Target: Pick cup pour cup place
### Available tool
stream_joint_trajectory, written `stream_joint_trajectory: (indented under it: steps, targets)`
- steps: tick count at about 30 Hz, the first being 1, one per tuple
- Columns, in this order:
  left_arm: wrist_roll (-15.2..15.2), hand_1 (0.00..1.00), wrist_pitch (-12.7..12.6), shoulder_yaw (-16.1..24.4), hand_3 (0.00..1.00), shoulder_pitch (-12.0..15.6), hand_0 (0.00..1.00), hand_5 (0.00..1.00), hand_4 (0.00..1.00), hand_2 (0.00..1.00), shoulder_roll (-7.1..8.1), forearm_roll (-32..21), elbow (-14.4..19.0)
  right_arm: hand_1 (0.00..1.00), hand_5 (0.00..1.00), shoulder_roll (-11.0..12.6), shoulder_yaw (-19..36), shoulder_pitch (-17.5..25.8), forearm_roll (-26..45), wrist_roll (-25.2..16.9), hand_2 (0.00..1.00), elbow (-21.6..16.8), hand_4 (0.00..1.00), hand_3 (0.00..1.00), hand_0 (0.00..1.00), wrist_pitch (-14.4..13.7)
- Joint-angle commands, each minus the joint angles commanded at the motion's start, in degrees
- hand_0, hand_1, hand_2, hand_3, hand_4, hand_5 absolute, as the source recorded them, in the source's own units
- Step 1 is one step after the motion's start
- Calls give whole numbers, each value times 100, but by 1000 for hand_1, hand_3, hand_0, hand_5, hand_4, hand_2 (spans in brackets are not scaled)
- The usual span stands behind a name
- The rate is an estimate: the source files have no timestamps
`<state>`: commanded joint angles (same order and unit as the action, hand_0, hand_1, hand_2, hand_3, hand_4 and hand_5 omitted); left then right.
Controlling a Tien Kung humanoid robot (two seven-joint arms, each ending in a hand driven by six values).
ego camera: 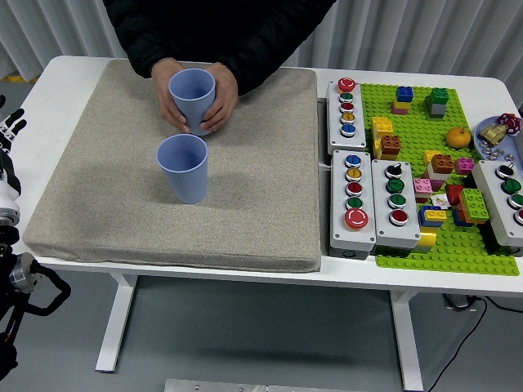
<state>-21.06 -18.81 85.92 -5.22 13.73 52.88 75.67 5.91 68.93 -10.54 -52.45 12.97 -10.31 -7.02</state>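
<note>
Collision is your risk: a person's hands (pixel 194 102) hold the far cup (pixel 193 91) just behind the near cup (pixel 183 167) on the mat (pixel 98 180). Left hand (pixel 10 131) waits at the desk edge, grip indiscernible; reaching early could strike them.

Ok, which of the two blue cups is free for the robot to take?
The nearer cup, standing upright and alone on the mat. The farther cup is upright and held in both of the person's hands.

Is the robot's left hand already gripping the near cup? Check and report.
No. The near cup stands alone and upright on the mat, while the left hand rests at the table's left edge, well away from it.
</note>
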Motion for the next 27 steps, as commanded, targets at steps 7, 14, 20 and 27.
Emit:
stream_joint_trajectory:
  steps: [7,14,20,27]
  targets:
    - [1,784,-2,4,924,4,764,998,775,933,-3,-2,-2,709,417,2,4,-1,-11,-3,732,0,216,641,742,0]
    - [2,784,-1,8,924,-7,763,998,774,933,-1,3,-3,710,416,2,9,-11,-11,-2,732,0,217,641,742,0]
    - [5,784,0,0,924,-11,764,998,772,933,-3,6,-2,710,414,0,17,-11,-18,-3,733,0,216,642,742,-1]
    - [10,784,-1,9,924,-5,764,998,771,933,-1,11,-4,710,413,0,28,-7,-36,-3,733,0,216,642,743,2]
